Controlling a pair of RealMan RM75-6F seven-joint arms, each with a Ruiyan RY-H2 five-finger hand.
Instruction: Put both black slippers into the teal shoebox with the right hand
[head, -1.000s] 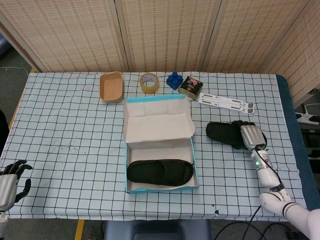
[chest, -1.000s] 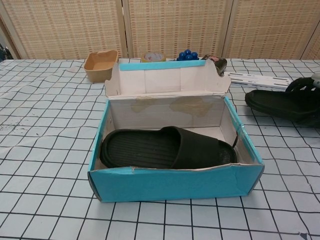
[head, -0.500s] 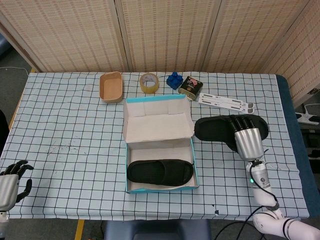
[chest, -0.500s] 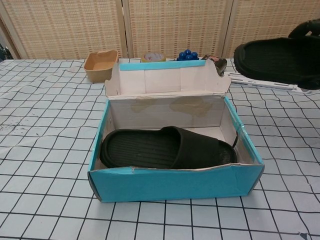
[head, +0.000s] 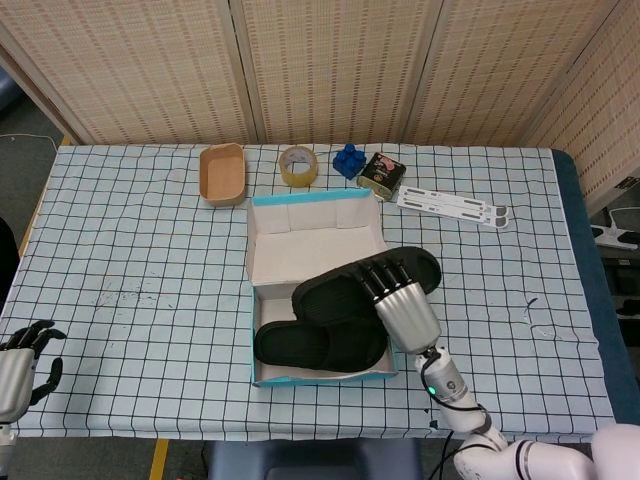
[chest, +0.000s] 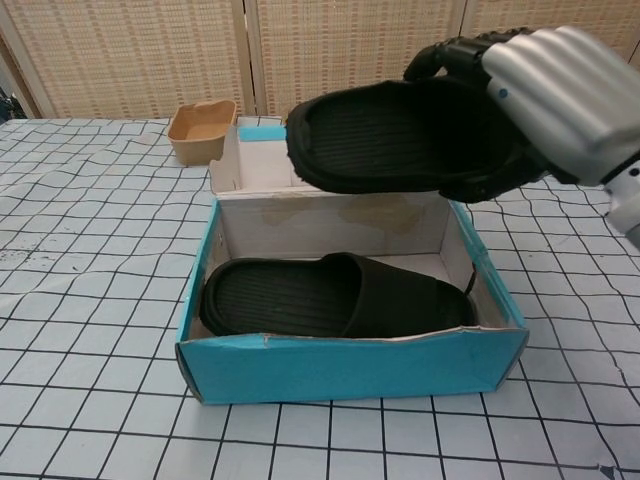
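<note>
The teal shoebox (head: 258, 378) (chest: 350, 372) stands open in the middle of the table, its lid (head: 315, 240) flipped back. One black slipper (head: 318, 345) (chest: 330, 297) lies flat inside it. My right hand (head: 405, 305) (chest: 560, 95) grips the second black slipper (head: 345, 290) (chest: 390, 135) by its strap end and holds it in the air above the box, roughly level, heel pointing left. My left hand (head: 22, 365) hovers at the table's near left corner, fingers curled, holding nothing.
Along the far edge sit a tan bowl (head: 222, 174) (chest: 200, 128), a tape roll (head: 297, 165), a blue toy (head: 349, 160), a small dark packet (head: 381, 175) and white strips (head: 452, 206). The checkered cloth covers the table.
My right hand has lifted the second slipper off the table at the right and carried it left, over the shoebox. The left hand has stayed put.
</note>
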